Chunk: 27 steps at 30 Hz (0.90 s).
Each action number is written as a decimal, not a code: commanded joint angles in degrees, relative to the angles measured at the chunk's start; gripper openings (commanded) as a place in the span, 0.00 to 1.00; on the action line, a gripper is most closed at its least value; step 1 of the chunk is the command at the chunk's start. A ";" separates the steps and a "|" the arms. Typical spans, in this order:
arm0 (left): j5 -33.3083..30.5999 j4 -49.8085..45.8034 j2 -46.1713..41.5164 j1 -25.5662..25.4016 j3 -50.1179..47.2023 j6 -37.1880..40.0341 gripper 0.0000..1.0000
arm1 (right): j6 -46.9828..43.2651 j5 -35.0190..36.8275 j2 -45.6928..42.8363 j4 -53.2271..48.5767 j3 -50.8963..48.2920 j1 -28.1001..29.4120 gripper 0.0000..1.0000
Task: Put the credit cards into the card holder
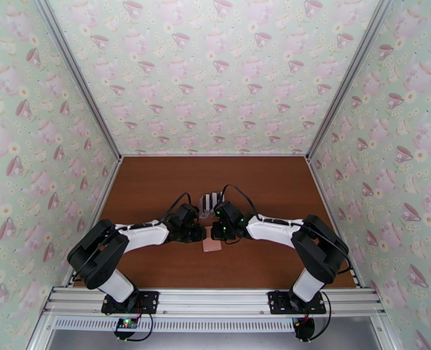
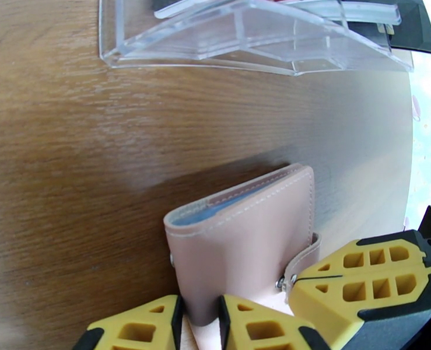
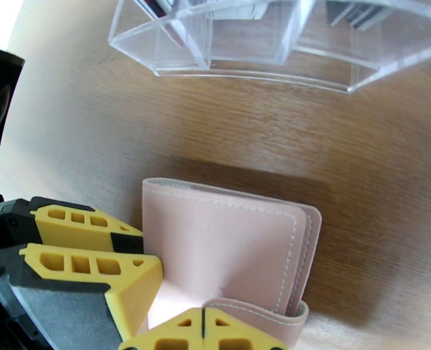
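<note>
Opening step, apparently: card holder point(image 2: 244, 246) clamped by left tool point(image 2: 199, 322), right tool point(image 3: 203, 331) closed at snap tab point(image 3: 262, 319). Next: tab to be pulled free.

We see a pink wallet point(image 3: 227, 252) lying folded on the wooden counter point(image 3: 69, 123), its stitched edge and tab on the right. Our right claw point(image 3: 203, 329) sits at the bottom with its two yellow tips pressed flat together, touching the wallet's near edge just beside the curled tab. We cannot tell whether it pinches anything. The left claw point(image 3: 139, 247) comes in from the left, its yellow fingers point(image 3: 93, 266) against the wallet's left edge. Beyond the wallet, apart from it, stands a clear plastic rack point(image 3: 273, 59) with cards point(image 3: 163, 2) upright in its slots.
</note>
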 commanded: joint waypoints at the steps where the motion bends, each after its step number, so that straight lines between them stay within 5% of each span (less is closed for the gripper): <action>1: -0.28 0.12 0.98 -0.40 0.45 0.13 0.26 | 0.64 0.36 0.70 -0.49 -0.32 0.59 0.00; 27: -0.48 -1.53 1.47 0.34 1.76 1.20 0.26 | 2.57 2.39 1.82 -0.39 -5.14 0.21 0.00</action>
